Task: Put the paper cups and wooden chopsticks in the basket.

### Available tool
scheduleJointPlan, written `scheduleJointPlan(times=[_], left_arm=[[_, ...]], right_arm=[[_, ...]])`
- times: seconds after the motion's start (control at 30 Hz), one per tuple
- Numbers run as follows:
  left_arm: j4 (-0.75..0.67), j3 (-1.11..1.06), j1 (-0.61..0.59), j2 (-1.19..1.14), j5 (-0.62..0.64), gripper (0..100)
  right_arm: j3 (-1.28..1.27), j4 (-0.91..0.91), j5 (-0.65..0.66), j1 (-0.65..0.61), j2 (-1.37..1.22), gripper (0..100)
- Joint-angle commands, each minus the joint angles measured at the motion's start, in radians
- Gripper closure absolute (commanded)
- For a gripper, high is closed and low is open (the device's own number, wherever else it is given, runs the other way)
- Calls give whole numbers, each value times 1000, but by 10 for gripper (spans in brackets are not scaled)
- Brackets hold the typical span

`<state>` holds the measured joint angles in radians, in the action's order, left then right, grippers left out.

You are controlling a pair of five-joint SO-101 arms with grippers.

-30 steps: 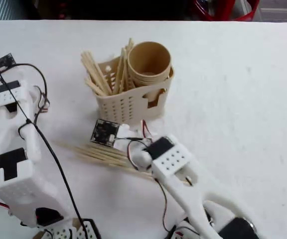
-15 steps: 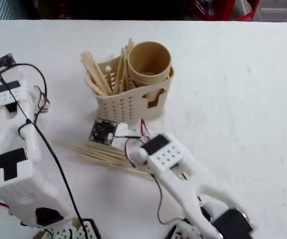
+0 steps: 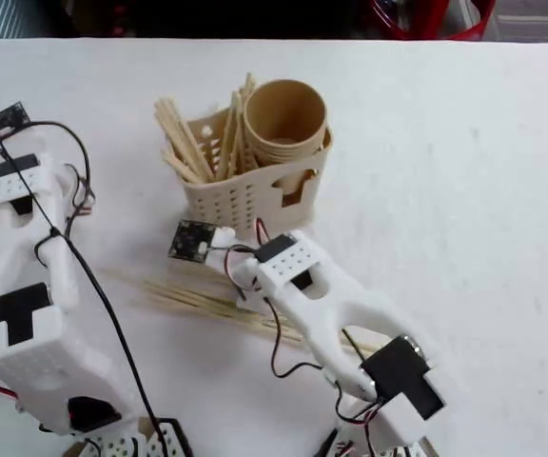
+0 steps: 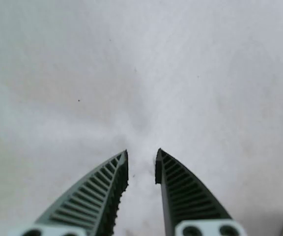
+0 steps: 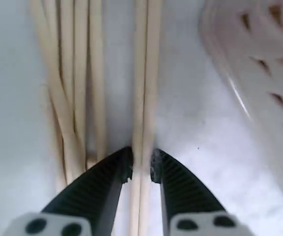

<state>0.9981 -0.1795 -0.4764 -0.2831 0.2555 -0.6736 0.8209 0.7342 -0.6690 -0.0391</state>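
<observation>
A white perforated basket (image 3: 250, 200) stands at the middle back of the table. It holds stacked paper cups (image 3: 285, 119) and several wooden chopsticks (image 3: 184, 143) leaning out to the left. More loose chopsticks (image 3: 193, 297) lie on the table in front of it. My right gripper (image 5: 141, 164) is down on the table, shut on a pair of chopsticks (image 5: 146, 73) that run between its fingers. A second bundle (image 5: 72, 73) lies just beside it, and the basket wall (image 5: 259, 73) is close on the other side. My left gripper (image 4: 141, 155) hangs slightly open over bare table.
The left arm (image 3: 17, 276) stands folded along the table's left edge with loose cables around it. The right arm (image 3: 322, 305) stretches from the front edge toward the basket. White table spreads free to the right.
The right arm has stretched forward and to the left, bringing its wrist closer to the basket over the loose chopsticks. The left arm has not moved.
</observation>
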Motion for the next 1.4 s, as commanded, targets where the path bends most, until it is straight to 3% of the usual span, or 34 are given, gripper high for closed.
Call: scheduleJointPlan(times=[0.0, 0.17, 0.47, 0.7, 0.83, 0.97, 1.1, 1.23, 1.37], left_arm=[[-20, 41, -12, 4, 12, 891], [-20, 41, -12, 4, 12, 891], [-20, 44, -10, 4, 12, 891], [-21, 46, -8, 4, 12, 891], [-21, 48, -8, 4, 12, 891], [-21, 46, -8, 4, 12, 891], [-21, 43, -12, 4, 12, 891], [-20, 43, -13, 4, 12, 891], [-20, 48, -24, 4, 12, 891]], right_arm=[[8, 1, 6, 39, 8, 985], [-52, 4, -23, 47, 173, 982], [-295, 18, -54, 50, 788, 982], [-84, 113, -170, 48, 1161, 982], [141, 97, -261, 48, 1102, 982], [290, -107, -428, 44, 954, 981], [324, -369, -489, -12, 837, 981], [324, -472, -601, -48, 782, 981], [298, -568, -620, -47, 734, 981]])
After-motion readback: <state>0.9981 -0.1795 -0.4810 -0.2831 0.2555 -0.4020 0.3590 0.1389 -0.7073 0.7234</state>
